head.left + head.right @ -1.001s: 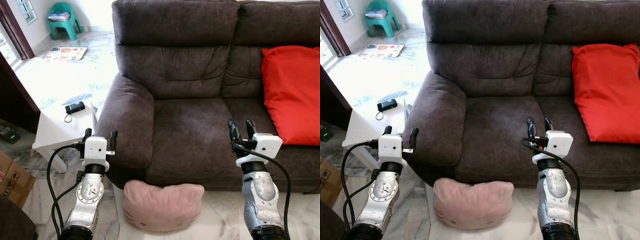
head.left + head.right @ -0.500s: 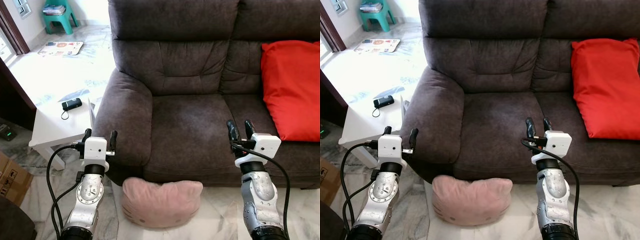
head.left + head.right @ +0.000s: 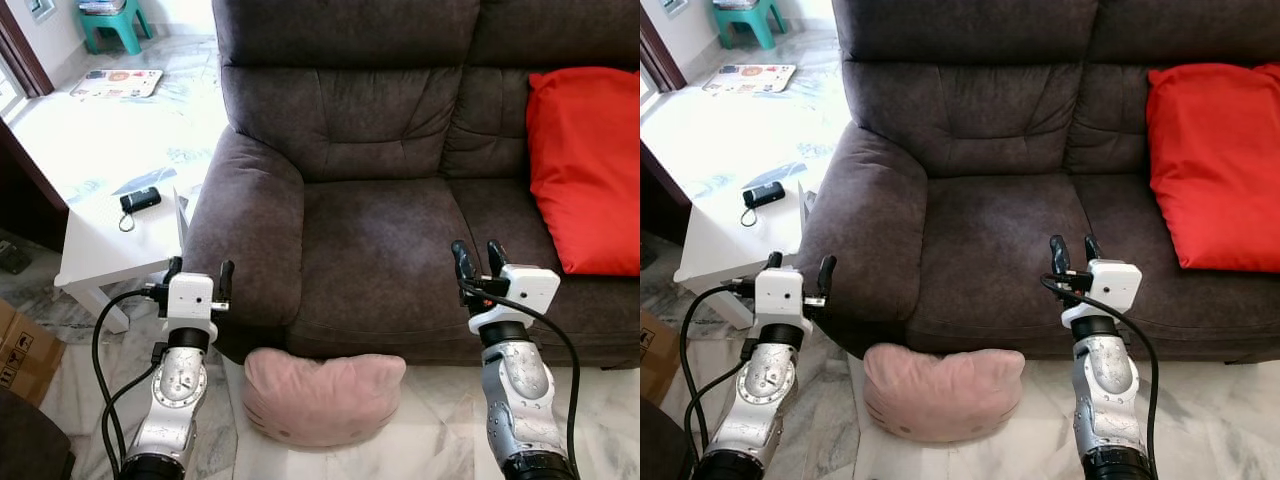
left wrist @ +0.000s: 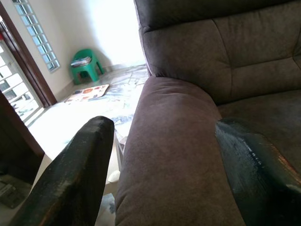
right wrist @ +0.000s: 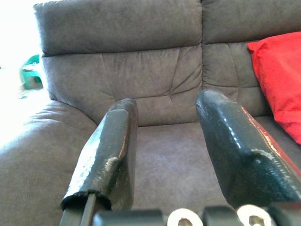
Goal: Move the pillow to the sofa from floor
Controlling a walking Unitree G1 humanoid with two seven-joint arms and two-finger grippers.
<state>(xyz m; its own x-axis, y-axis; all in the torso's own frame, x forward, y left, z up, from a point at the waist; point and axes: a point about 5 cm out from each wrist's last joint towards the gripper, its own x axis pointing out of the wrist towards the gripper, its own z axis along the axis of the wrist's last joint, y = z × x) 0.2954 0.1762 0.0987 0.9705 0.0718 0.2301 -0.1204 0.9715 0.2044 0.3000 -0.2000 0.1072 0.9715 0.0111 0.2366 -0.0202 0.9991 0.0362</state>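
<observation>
Both arms raised from the near edge, forearms upright, wrists bent so the black fingers point up and away toward the sofa (image 3: 370,190). Left claw (image 3: 200,276) held in front of the sofa's left armrest, fingers spread apart, gripping nothing. Right claw (image 3: 476,259) held over the near edge of the seat cushion, fingers likewise apart and empty. Pink pillow (image 3: 322,395) lying on the marble floor (image 3: 430,420) between the two arms, tucked against the sofa's front, well below either claw and touched by neither. Red cushion (image 3: 585,165) propped against the backrest at the far right, its right side cut off by the frame. White tabletop (image 3: 105,245) left of the armrest, carrying a small black device (image 3: 139,200) with a cord; exact kind hard to make out. Green stool (image 3: 105,20) at far left, top cut off. Cardboard box (image 3: 25,350) at near left, partly out of frame.
</observation>
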